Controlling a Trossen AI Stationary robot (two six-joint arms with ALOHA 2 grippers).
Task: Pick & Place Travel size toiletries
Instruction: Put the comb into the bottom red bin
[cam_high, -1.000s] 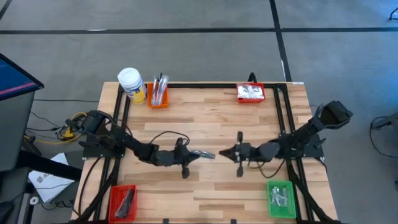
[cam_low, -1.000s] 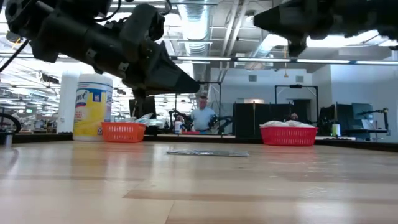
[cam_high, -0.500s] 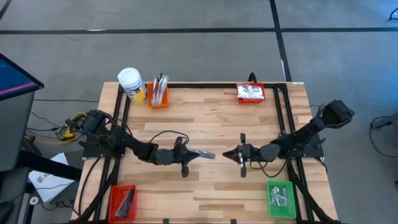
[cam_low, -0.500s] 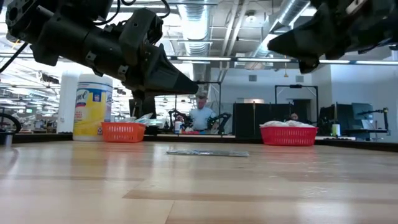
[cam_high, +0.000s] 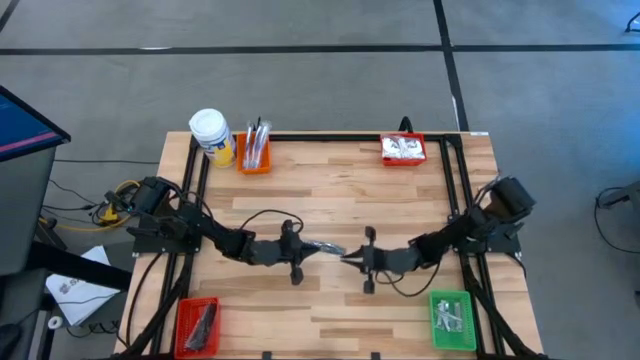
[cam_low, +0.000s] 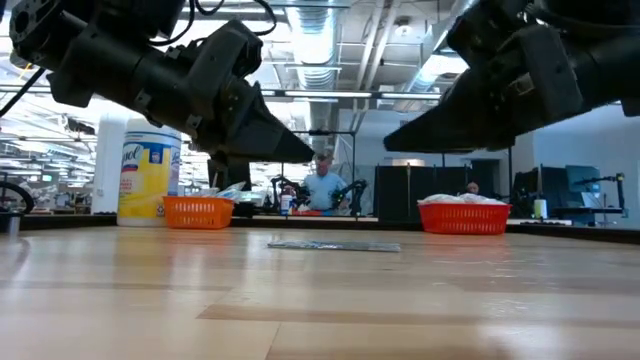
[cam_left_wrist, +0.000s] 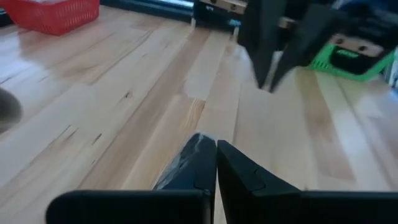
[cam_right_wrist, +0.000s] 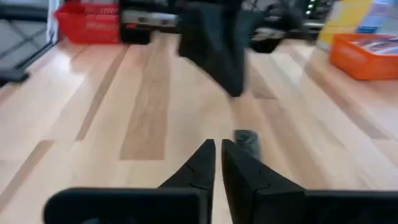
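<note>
A dark grey flat bar (cam_high: 327, 247) lies flat on the wood at mid-table, also seen in the low view (cam_low: 333, 245). My left gripper (cam_high: 302, 249) hovers just left of it, shut, with the bar (cam_left_wrist: 185, 160) showing below its fingers. My right gripper (cam_high: 352, 258) hovers just right of the bar (cam_right_wrist: 247, 138), also shut. In the low view both grippers, left (cam_low: 308, 156) and right (cam_low: 392, 146), are above the table, clear of the bar.
Far edge: orange bin (cam_high: 253, 155) with toothbrushes, white-capped yellow jar (cam_high: 211, 135), red bin (cam_high: 403, 150) with white packets. Near edge: red bin (cam_high: 197, 325) with dark bars, green bin (cam_high: 452, 320) with silvery sachets. Black frame rails run along the table's sides. A person stands in the room beyond.
My right gripper has moved toward the table's left and down, coming close to the bar from its right side. The bar has stayed where it lay.
</note>
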